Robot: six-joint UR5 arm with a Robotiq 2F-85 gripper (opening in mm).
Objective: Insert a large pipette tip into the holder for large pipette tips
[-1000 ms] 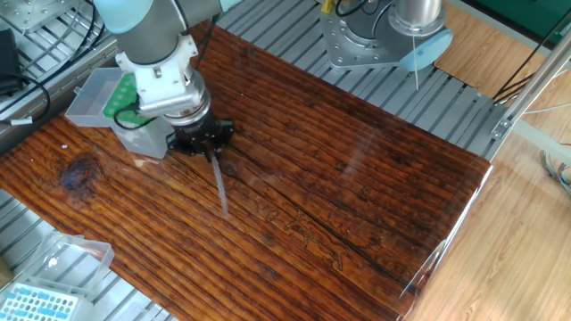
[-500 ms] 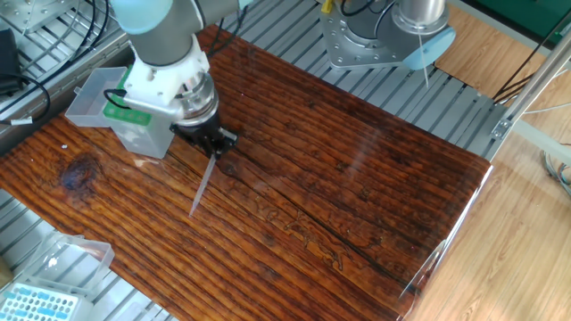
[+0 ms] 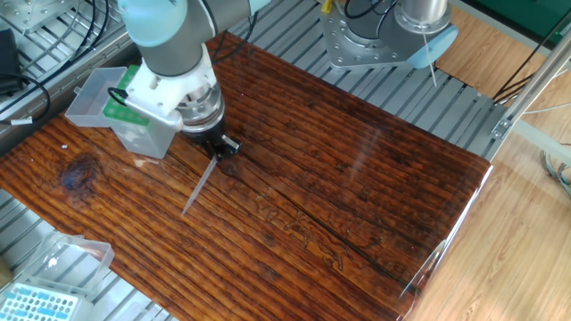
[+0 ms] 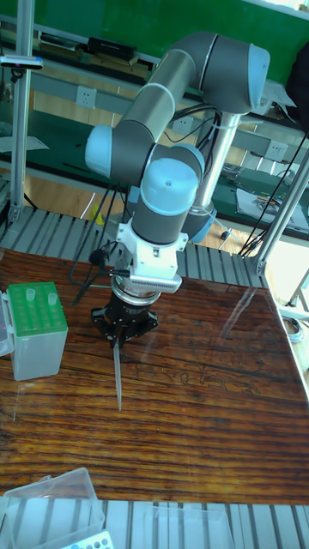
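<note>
My gripper is shut on the thick end of the large pipette tip, a long translucent grey cone. The tip hangs tilted above the wooden table, its point aimed down and to the left in the fixed view. The holder for large pipette tips, a clear box with a green rack, stands at the table's left edge with its lid open. It lies just left of the gripper, and my arm hides part of it in the fixed view. Two tips stand in its rack in the tall fixed view.
A smaller box with a light blue rack sits off the table's near left corner, its clear lid open. My arm's base stands on the metal rails behind the table. Cables run at the far left.
My gripper has shifted slightly up and right and rotated. The held tip has swung from pointing down-right to pointing down-left.
</note>
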